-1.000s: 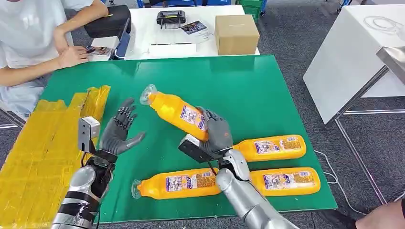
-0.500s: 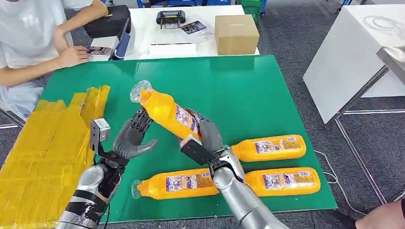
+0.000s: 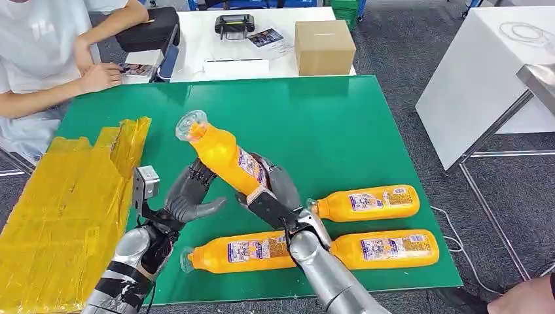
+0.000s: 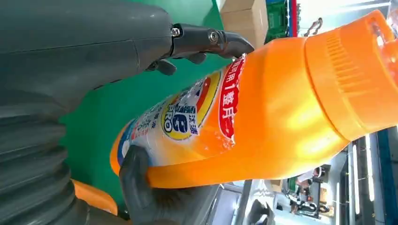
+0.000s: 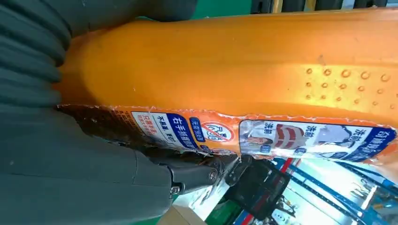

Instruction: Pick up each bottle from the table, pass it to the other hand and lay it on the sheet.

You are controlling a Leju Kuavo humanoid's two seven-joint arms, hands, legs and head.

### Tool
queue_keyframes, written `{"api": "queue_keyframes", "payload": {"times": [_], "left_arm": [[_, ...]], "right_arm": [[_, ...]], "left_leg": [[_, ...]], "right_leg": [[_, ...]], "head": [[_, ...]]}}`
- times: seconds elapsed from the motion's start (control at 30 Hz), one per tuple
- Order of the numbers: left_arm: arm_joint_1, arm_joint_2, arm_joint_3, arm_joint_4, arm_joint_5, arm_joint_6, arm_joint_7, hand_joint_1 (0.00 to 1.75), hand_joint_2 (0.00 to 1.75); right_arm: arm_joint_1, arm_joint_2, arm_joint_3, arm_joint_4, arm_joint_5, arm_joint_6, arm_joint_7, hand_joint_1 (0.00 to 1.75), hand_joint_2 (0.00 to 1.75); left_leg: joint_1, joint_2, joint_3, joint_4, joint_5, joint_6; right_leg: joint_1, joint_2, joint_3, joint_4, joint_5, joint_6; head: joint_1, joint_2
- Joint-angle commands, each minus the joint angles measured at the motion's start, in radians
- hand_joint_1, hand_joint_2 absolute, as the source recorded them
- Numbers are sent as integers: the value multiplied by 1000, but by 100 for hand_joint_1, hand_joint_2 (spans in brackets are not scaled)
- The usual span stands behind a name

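Note:
My right hand [image 3: 275, 193] grips the lower body of an orange bottle [image 3: 226, 157] and holds it above the green table [image 3: 340, 124], tilted with its clear cap up and to the left. My left hand [image 3: 188, 196] is just left of the bottle. Its fingers are spread and reach up close to the bottle's side without closing around it. In the left wrist view the bottle [image 4: 263, 112] lies right by the left hand's fingers [image 4: 211, 37]. In the right wrist view its bare orange side faces the camera, with the label along the lower edge. The yellow sheet [image 3: 59, 209] covers the table's left end.
Three more orange bottles lie on the table near its front edge: one [image 3: 245, 250] under my right arm and two [image 3: 366, 201] [image 3: 386, 248] to the right. A person [image 3: 46, 59] sits at the back left. A cardboard box [image 3: 324, 46] stands behind the table.
My right hand has lifted the bottle, swung it left and tipped it more upright. My left hand has moved right and come up close beside the bottle.

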Motion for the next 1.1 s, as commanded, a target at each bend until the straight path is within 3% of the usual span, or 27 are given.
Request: {"api": "queue_keyframes", "payload": {"times": [0.03,0.53,1.1], "left_arm": [[-29,28,-40,18,7,-5,0,0,175],[-76,11,-69,49,5,19,-4,0,175],[-127,-13,-30,141,-11,111,21,0,175]], "right_arm": [[-33,-16,22,29,-7,5,-1,175,175],[-71,26,147,170,23,93,-8,175,175],[-68,36,199,202,23,71,2,175,175]], "left_leg": [[0,0,1,0,-1,0],[1,0,2,0,-1,0],[1,-1,3,0,-1,0]], "right_leg": [[0,-1,2,0,-1,0],[1,-1,3,0,-1,-1],[1,-2,4,-1,-2,-1]], "head": [[0,0],[0,0],[0,0]]}}
